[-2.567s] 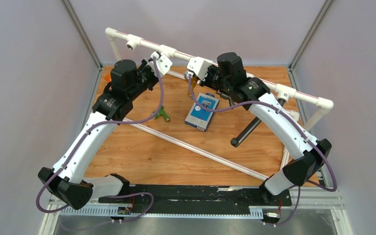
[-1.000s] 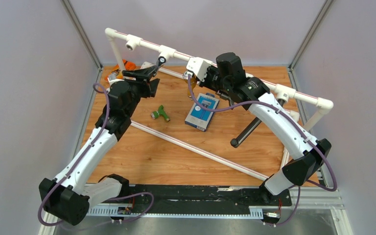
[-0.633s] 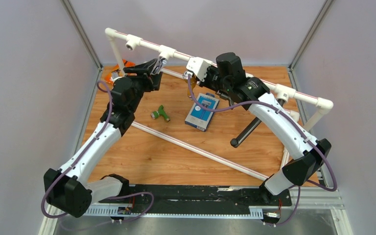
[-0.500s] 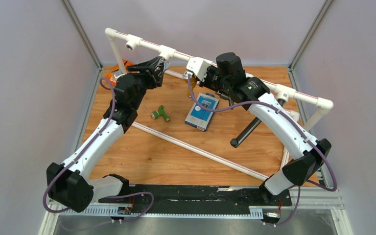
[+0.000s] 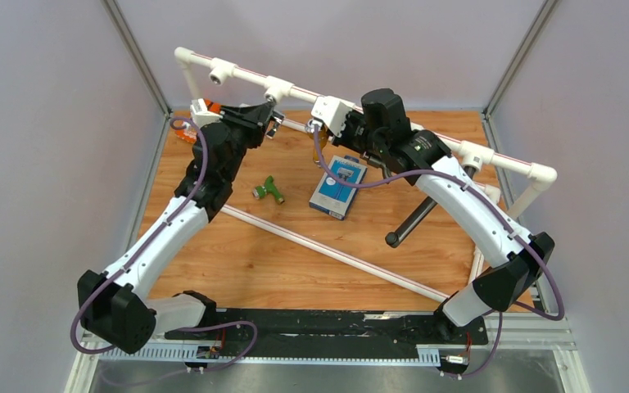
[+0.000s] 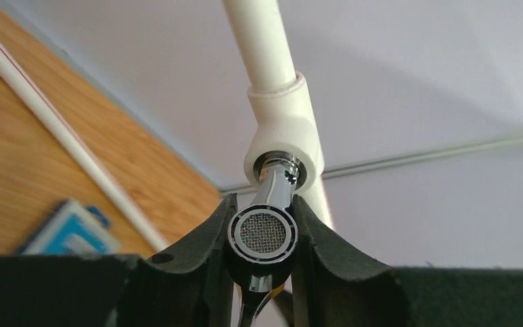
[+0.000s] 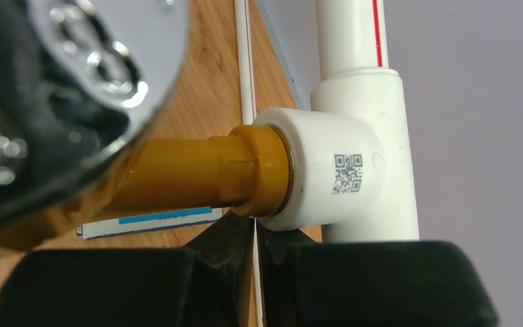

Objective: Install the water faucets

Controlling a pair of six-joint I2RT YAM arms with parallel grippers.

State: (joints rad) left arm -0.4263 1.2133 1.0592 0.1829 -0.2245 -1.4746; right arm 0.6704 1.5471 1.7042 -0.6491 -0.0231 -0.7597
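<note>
My left gripper (image 6: 261, 225) is shut on the spout of the shiny chrome faucet (image 6: 263, 235), whose mesh outlet faces the camera. Its far end sits in a white tee socket (image 6: 284, 139) of the pipe frame. In the top view this gripper (image 5: 266, 117) is at the frame's left part. The green plastic faucet (image 5: 269, 190) lies loose on the wooden table. My right gripper (image 7: 255, 231) is shut and empty, just under a brass-bodied faucet (image 7: 197, 180) with a chrome handle (image 7: 109, 61) that sits in another tee socket (image 7: 334, 170).
A flat blue-and-white box (image 5: 338, 187) lies mid-table beside the green faucet. A long white pipe (image 5: 336, 254) lies diagonally across the wood. A black rod (image 5: 409, 219) leans under the right arm. Orange items (image 5: 190, 127) sit at the back left corner.
The left arm has rolled its wrist and closed its gripper on the chrome faucet at the tee socket. The right arm and the green faucet have not moved.
</note>
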